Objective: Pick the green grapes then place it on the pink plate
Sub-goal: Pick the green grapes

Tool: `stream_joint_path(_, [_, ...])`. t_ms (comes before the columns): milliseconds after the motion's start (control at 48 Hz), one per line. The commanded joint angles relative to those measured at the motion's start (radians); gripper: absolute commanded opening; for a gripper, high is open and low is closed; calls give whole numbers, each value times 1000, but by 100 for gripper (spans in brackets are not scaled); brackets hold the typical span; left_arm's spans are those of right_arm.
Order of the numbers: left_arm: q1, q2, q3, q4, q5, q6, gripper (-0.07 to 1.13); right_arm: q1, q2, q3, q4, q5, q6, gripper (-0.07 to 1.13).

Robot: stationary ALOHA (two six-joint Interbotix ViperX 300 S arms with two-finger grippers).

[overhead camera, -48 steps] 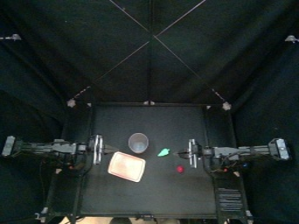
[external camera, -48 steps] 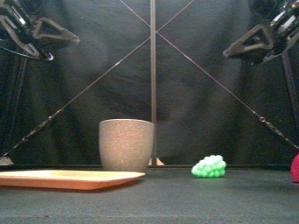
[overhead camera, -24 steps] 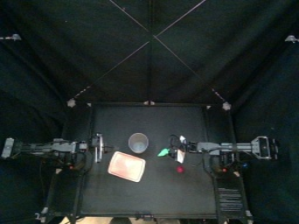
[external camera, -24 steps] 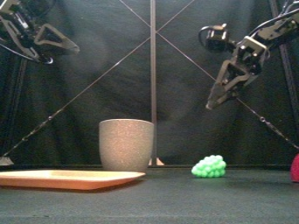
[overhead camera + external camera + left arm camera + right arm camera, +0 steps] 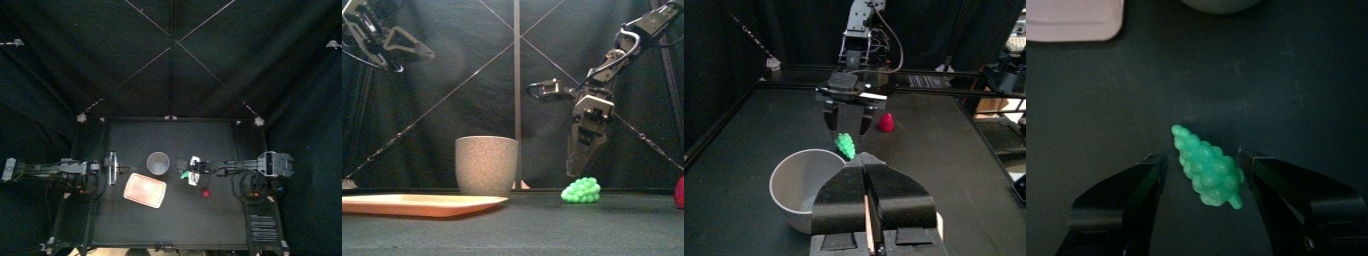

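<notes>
Front view: black table (image 5: 513,236), black curtains (image 5: 456,95) behind; right gripper (image 5: 577,168) spread above green grapes (image 5: 583,190), left gripper (image 5: 866,168) closed.

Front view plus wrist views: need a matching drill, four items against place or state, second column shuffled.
1. green grapes
2. pink plate
3. right tool
4. left tool

a. shut, raised at the left side
b. open, poised over the grapes
c. empty, front-left of the grey cup
d. lying right of the grey cup

Pairs: 1-d, 2-c, 3-b, 4-a
</notes>
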Motion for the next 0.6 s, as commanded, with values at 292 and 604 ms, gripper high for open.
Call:
stream_joint_path(292, [3, 5, -18, 0, -8, -2, 24, -5, 28, 3, 6, 11, 11, 91])
stream_joint_path(604, [3, 5, -12, -9, -21, -3, 24, 0, 64, 3, 11, -17, 14, 70])
